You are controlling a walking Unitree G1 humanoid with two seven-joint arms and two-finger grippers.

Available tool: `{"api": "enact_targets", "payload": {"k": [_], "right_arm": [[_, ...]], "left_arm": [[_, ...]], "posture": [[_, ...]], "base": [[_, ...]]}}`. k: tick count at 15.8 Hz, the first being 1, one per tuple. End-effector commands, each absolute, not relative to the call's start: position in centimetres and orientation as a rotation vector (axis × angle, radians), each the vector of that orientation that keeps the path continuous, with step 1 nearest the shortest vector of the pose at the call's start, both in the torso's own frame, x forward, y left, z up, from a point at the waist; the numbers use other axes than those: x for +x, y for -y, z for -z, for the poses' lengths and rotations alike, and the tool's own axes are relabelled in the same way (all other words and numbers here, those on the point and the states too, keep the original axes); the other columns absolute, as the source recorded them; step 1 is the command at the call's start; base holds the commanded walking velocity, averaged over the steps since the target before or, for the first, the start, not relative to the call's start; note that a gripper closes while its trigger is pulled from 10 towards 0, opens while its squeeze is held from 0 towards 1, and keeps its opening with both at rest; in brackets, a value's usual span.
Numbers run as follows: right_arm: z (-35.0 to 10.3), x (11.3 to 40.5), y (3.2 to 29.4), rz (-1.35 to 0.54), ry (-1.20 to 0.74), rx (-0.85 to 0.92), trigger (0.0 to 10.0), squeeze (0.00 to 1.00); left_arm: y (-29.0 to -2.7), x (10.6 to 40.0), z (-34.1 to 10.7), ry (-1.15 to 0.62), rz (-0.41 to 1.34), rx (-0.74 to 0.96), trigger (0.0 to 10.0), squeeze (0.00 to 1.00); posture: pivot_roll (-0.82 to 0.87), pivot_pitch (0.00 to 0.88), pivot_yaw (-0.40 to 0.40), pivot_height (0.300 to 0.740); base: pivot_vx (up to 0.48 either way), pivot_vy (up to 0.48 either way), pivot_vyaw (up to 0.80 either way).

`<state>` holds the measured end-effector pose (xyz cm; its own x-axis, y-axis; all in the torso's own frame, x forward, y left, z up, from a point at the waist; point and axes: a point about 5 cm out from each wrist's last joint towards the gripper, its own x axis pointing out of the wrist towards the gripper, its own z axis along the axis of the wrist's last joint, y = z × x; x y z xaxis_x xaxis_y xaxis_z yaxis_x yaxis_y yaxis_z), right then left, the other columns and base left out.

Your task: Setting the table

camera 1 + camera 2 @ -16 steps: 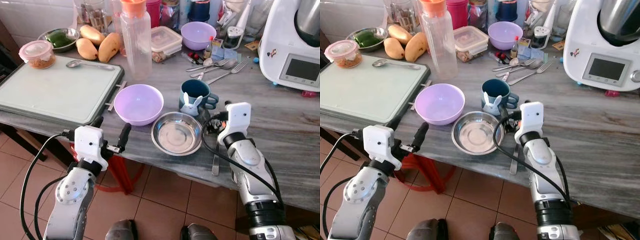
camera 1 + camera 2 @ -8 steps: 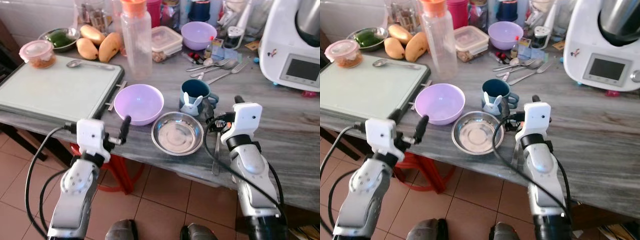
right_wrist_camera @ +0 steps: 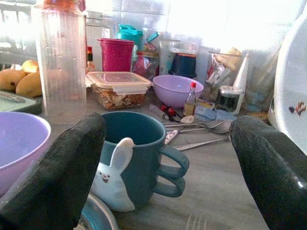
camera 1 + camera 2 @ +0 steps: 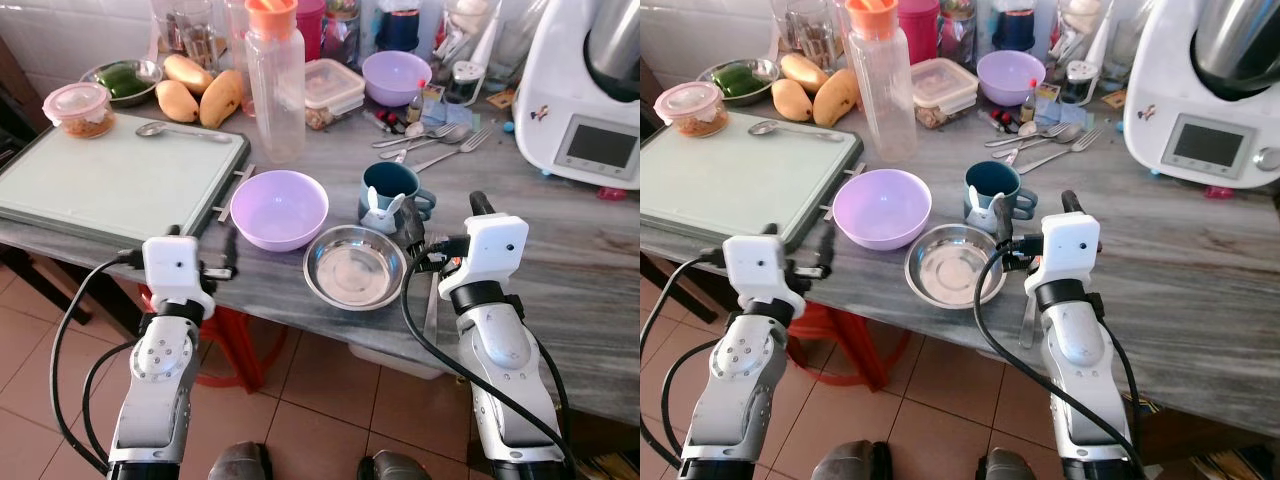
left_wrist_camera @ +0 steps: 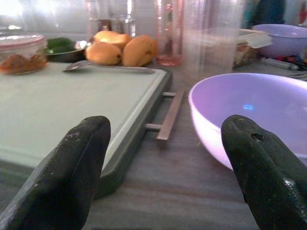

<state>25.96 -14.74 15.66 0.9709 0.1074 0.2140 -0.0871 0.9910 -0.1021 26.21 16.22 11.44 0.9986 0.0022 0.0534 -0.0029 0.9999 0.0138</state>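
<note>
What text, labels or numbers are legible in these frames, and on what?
No text can be read.
White kitchen appliance: its screen is blank grey, and a small sticker on its side is too small to make out.
Small red-capped bottle: label blurred.
Blue mug: a white bunny figure with a drawn face, no words.
Packets at the back of the counter: print blurred.

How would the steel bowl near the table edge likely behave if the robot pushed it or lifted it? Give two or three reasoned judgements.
The steel bowl looks thin and empty, so it is probably light. Its shiny surface on the smooth table suggests it would slide rather than tip, being low and wide. It sits close to the table edge, so a push toward the robot might send it off.
</note>
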Motion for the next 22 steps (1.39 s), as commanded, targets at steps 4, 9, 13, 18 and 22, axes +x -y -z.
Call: {"api": "enact_targets", "payload": {"k": [4, 9, 13, 18, 22], "right_arm": [[-16.1, 26.1, 14.6, -0.110, 0.241, -0.124, 10.0, 0.00], [-16.4, 26.4, 14.4, -0.137, 0.256, -0.135, 10.0, 0.00], [-16.5, 26.6, 14.4, -0.140, 0.261, -0.135, 10.0, 0.00], [-16.2, 26.5, 13.8, -0.170, 0.250, -0.109, 10.0, 0.00], [-15.9, 26.5, 13.7, -0.179, 0.234, -0.085, 10.0, 0.00]], "left_arm": [[-16.7, 26.6, -11.1, 0.055, -0.047, 0.029, 10.0, 0.00], [-16.8, 27.0, -10.8, 0.045, -0.079, 0.010, 10.0, 0.00], [-17.0, 27.1, -10.8, 0.054, -0.091, 0.031, 10.0, 0.00], [-17.4, 27.0, -10.7, 0.051, -0.137, 0.048, 10.0, 0.00], [-17.3, 26.8, -10.2, 0.012, -0.031, 0.033, 10.0, 0.00]], "posture": [[-0.01, 0.000, 0.002, 0.740], [-0.01, 0.000, -0.004, 0.740], [-0.01, 0.000, 0.000, 0.740], [-0.01, 0.000, 0.000, 0.740], [-0.01, 0.000, 0.004, 0.740]], "base": [[0.000, 0.000, 0.71], [0.000, 0.000, 0.80], [0.000, 0.212, 0.80], [0.000, 0.000, 0.80], [0.000, 0.000, 0.80]]}}
